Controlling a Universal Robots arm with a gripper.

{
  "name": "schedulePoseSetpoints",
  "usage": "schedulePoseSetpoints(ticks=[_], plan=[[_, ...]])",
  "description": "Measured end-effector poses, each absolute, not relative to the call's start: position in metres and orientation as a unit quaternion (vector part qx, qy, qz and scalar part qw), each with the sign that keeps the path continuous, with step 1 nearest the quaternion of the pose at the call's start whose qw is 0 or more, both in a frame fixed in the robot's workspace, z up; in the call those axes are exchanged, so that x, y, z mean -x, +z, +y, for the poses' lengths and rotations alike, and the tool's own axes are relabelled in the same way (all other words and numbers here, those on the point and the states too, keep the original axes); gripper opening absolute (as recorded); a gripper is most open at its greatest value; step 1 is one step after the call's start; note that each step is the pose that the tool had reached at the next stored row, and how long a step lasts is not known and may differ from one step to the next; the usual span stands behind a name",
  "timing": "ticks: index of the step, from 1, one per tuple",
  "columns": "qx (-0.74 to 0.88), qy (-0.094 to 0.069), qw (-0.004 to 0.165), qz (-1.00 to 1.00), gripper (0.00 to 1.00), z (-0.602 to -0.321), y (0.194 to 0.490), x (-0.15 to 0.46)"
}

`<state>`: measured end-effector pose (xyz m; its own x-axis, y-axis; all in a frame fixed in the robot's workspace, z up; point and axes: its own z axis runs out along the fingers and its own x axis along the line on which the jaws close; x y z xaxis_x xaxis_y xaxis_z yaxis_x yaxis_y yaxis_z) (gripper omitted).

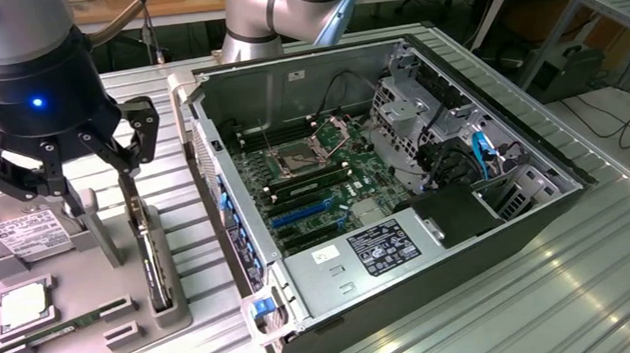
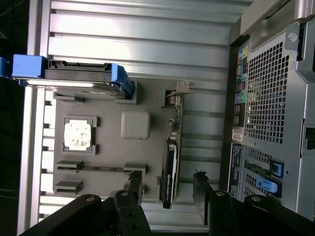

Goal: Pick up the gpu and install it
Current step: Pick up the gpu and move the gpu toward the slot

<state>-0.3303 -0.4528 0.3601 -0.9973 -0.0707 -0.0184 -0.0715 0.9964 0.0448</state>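
While the gpu (image 1: 159, 272) stands on edge in the grey holder (image 1: 75, 277) beside the case (image 1: 453, 287), the gripper (image 1: 103, 202) hangs spread wide over it. Best to straddle the card squarely before closing.

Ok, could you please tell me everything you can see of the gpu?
The gpu is a thin, dark circuit card with a silvery metal bracket at one end. It stands on its long edge in a slot of the grey holder tray beside the open computer case. The open gripper hovers above, one finger either side, apparently clear of it.
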Motion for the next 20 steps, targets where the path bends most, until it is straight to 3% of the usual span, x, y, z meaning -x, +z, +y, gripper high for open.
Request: schedulePoseSetpoints(ticks=[20], plan=[[0.034, 0.018, 0.008, 0.999, 0.54, -0.455, 0.347, 0.328]])
